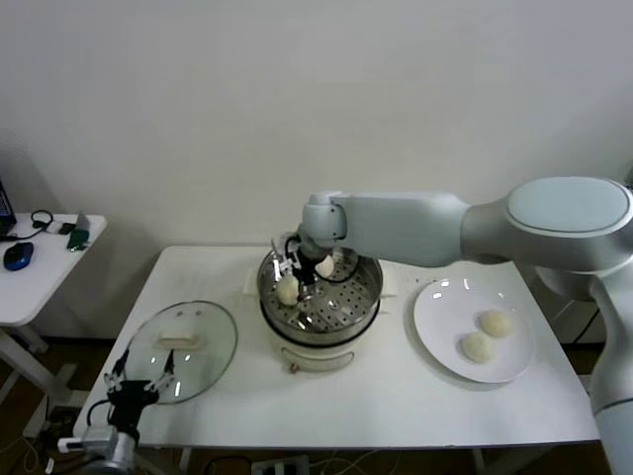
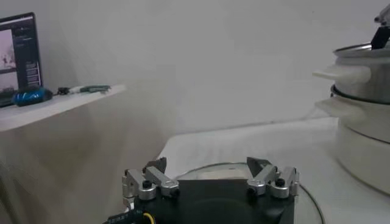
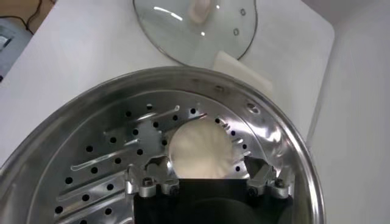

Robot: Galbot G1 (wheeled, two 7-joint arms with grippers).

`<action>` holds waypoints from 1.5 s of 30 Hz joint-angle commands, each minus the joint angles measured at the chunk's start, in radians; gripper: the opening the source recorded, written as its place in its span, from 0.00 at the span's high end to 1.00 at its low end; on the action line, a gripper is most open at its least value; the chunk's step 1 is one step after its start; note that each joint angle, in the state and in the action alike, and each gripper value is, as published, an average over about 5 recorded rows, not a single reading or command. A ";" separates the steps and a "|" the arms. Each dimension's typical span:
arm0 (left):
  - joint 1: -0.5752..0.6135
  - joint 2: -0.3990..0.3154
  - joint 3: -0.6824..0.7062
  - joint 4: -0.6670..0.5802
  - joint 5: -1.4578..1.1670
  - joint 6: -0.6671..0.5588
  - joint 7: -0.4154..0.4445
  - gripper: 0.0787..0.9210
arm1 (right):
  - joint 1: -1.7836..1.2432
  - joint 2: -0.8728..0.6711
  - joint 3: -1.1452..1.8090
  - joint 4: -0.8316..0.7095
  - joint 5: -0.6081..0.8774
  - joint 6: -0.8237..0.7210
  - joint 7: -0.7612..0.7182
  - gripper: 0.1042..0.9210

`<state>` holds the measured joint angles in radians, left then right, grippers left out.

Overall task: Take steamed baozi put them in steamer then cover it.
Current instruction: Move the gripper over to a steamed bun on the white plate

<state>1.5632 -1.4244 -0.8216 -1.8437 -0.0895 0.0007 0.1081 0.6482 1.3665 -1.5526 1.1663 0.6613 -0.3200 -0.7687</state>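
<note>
- Two steamed baozi point(image 1: 288, 290) lie inside the steamer point(image 1: 362, 303), on its perforated steel floor; one sits toward the robot's left side of the basket, the second point(image 1: 324, 266) is partly hidden behind the gripper.
- Two more baozi point(image 1: 495, 323) rest side by side, close but apart, on the white plate point(image 1: 440, 332) to the robot's right of the steamer.
- Right gripper point(image 1: 300, 280) hangs inside the basket directly over the nearer bun. In the right wrist view its fingers point(image 3: 148, 184) stand wide on either side of the bun point(image 3: 202, 153); no contact with the dough is visible, so the bun is judged released.
- Cover point(image 1: 183, 349), a glass lid with a pale handle, lies flat on the table point(image 1: 396, 401) at the robot's left, well apart from the steamer.
- Left gripper point(image 1: 138, 384) is parked low at the table's near-left edge, just by the cover, its fingers point(image 2: 145, 180) spread wide and empty.
- Step in hand, by judgement: placement of the second bun is finishing; the task stands roughly half complete, with the covering not yet begun.
- Next move calls for a straight lift of the right gripper clear of the steel rim without nudging either bun, then a reach across to the plate for a third bun.
</note>
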 commanded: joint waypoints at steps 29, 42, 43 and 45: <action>0.006 -0.003 0.002 -0.034 0.004 0.021 0.005 0.12 | -0.158 -0.845 -0.006 0.155 -0.468 0.132 -0.172 0.12; 0.014 -0.013 -0.004 -0.031 0.009 0.020 0.004 0.12 | -0.418 -0.768 0.212 0.006 -0.525 0.132 -0.151 0.12; 0.016 -0.013 -0.004 -0.030 0.010 0.020 0.004 0.12 | -0.429 -0.763 0.221 0.000 -0.525 0.132 -0.151 0.12; 0.017 -0.014 -0.006 -0.028 0.010 0.019 0.004 0.12 | -0.448 -0.753 0.239 -0.010 -0.525 0.132 -0.149 0.12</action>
<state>1.5793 -1.4384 -0.8267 -1.8738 -0.0797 0.0207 0.1122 0.3817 0.6066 -1.4551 1.2331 0.1993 -0.1872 -0.9285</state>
